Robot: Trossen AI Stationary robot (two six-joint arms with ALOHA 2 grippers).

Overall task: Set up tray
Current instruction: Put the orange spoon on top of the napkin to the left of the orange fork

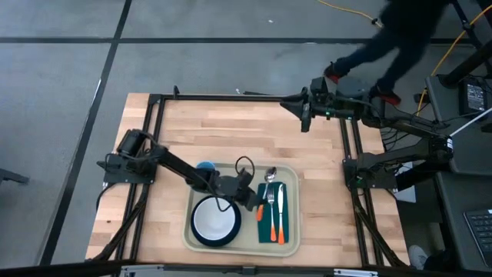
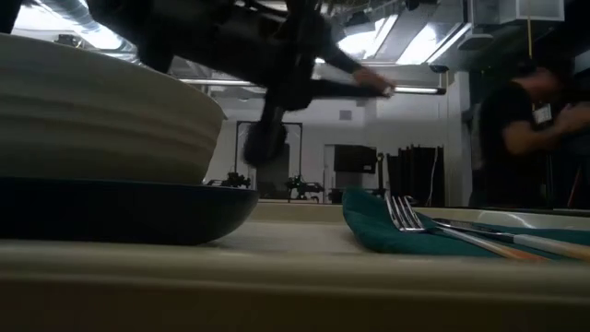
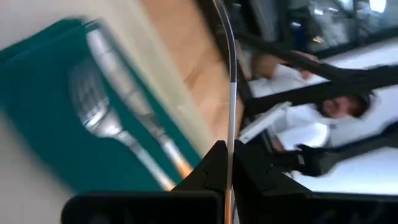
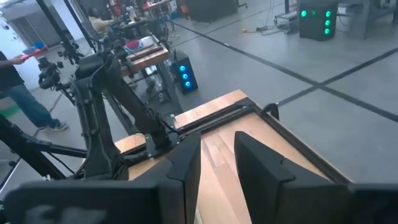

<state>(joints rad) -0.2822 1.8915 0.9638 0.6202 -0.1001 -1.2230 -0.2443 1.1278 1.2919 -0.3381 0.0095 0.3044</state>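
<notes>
The beige tray (image 1: 188,231) lies at the table's near middle. On it a white bowl (image 1: 214,219) sits in a dark blue plate (image 2: 120,207). To their right a green napkin (image 1: 286,231) carries a fork (image 3: 102,118) and a knife (image 1: 279,209). My left gripper (image 1: 254,198) is over the tray between the bowl and the napkin, shut on a spoon (image 1: 270,175). My right gripper (image 1: 306,115) hangs high over the table's far edge, open with nothing between its fingers (image 4: 186,174). My left gripper pinches the spoon's handle (image 3: 230,162) between its two fingers. They come from the table's left, slanting a little downward. The spoon reaches out past the fingertips, its bowl end (image 1: 270,172) toward the far edge. In the low view it shows as a blurred bar (image 2: 355,89) well above the napkin.
A blue cup (image 1: 204,165) stands at the tray's far left corner, half hidden by my left arm. Bare wood stretches across the far half of the table. A person (image 1: 400,38) moves beyond the far right corner.
</notes>
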